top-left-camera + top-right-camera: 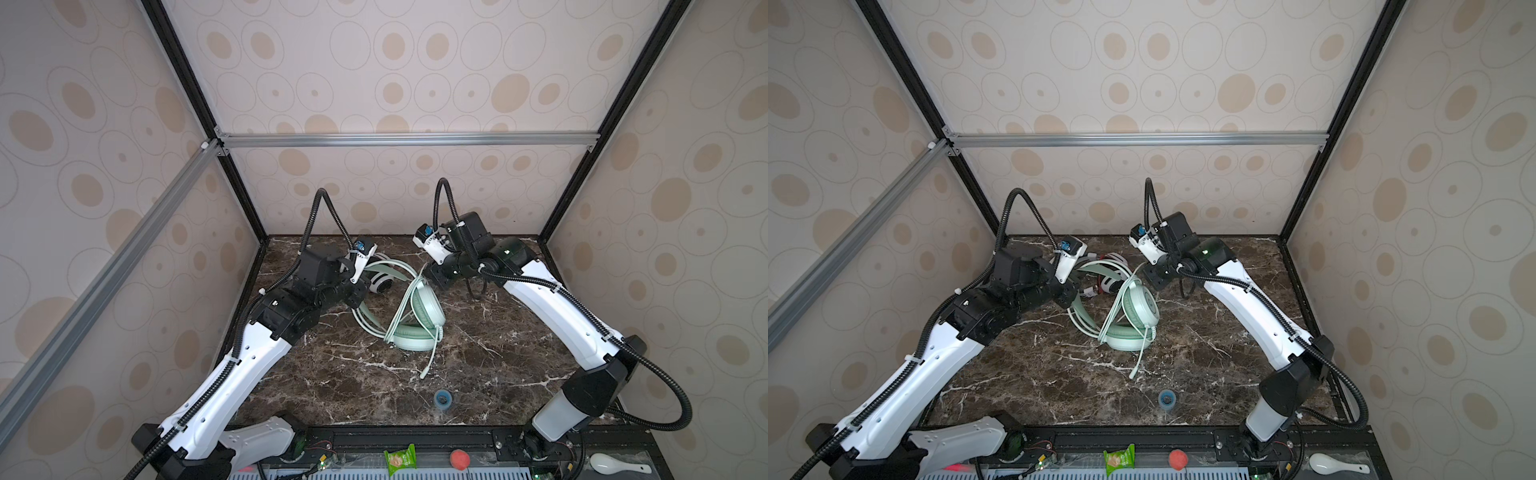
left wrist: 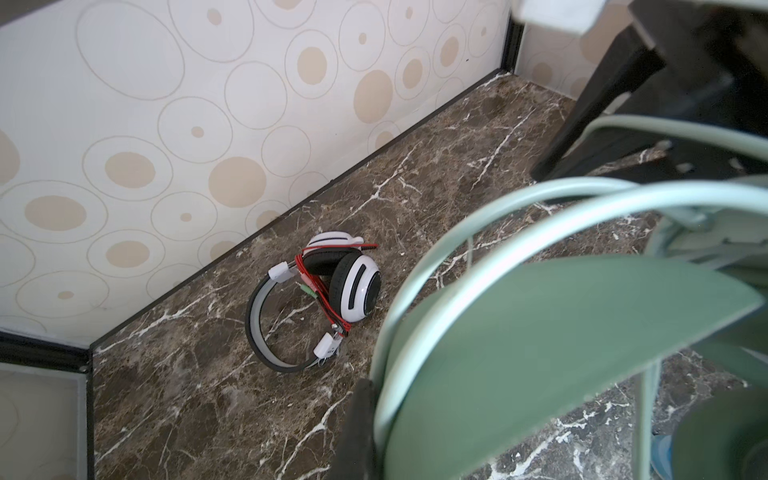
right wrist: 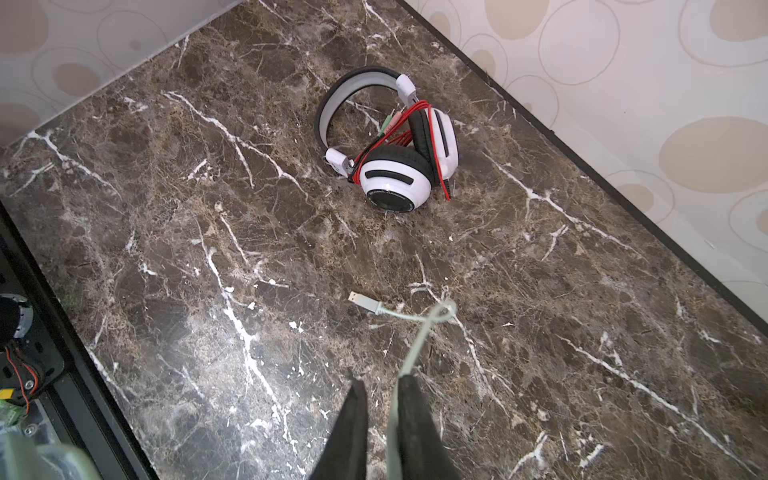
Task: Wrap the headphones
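A: Where are the green headphones [image 1: 424,309], and what are they like?
B: Held up above mid tabletop [image 1: 374,390], which is brown marble look w/ white veins. Matte mint, round padded cups, one tilted showing its outer face. Headband = two thin wire arcs plus a wide strap.
A: L end effector [image 1: 358,300]?
B: Clenched on that headband, left of the cups. Left wrist view is mostly blurred arcs & strap.
A: R end effector [image 3: 380,380]?
B: Jaws slightly apart. The pale cable [image 3: 415,345] lies along one finger, not pinched. Only the right wrist view shows that, plus the metal USB plug [image 3: 365,302] lying flat.
A: And the white pair [image 2: 353,286]?
B: Behind the green headphones. Glossy shells, black cushions. Wrist views show the red cable [image 2: 328,311] wound round the cups; in both top views the L arm hides much of it.
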